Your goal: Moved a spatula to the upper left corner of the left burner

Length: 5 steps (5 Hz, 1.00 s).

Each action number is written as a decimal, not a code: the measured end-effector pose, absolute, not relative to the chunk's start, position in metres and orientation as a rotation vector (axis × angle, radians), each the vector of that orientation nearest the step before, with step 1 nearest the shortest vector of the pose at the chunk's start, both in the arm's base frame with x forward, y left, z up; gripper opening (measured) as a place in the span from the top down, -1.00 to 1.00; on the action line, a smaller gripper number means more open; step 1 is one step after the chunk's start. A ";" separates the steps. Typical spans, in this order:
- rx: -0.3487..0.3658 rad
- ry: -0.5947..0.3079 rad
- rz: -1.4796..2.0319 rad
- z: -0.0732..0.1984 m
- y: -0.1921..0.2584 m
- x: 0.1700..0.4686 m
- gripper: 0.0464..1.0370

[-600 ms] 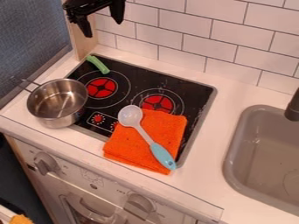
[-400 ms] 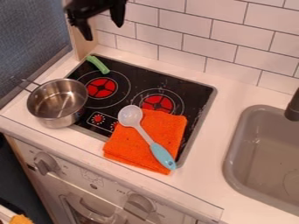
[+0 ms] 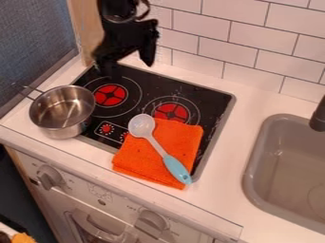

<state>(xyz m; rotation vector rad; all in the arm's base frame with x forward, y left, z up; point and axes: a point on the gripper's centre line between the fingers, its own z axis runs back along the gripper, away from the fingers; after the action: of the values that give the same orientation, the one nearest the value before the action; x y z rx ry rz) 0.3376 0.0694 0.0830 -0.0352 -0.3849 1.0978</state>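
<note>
My gripper (image 3: 127,69) hangs over the back left part of the black stovetop, open, its two fingers spread apart. The spatula, a spoon-like utensil (image 3: 153,142) with a pale round head and light blue handle, lies diagonally across the folded orange cloth (image 3: 136,163). Its head reaches toward the left burner and its handle end points to the front right. Behind the pot's right side is the left burner (image 3: 109,95), with its red centre visible below the gripper.
A metal pot (image 3: 62,111) stands at the stove's left edge, its handle pointing to the back left. A grey sink (image 3: 289,166) with a black faucet (image 3: 318,116) is at the right. White tiled wall (image 3: 247,35) rises behind the counter.
The gripper has come down and to the right from the top left, over the stove's back left corner. It now covers the green object seen there before. The spatula, cloth and pot have stayed put.
</note>
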 end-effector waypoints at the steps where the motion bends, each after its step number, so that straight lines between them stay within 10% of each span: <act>1: -0.055 -0.386 1.155 0.079 0.051 0.326 -0.93; 5: -0.029 -0.269 1.182 0.031 0.023 0.296 -0.93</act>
<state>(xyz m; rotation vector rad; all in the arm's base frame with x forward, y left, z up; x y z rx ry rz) 0.2962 0.0231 0.0313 -0.0293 -0.2694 1.1815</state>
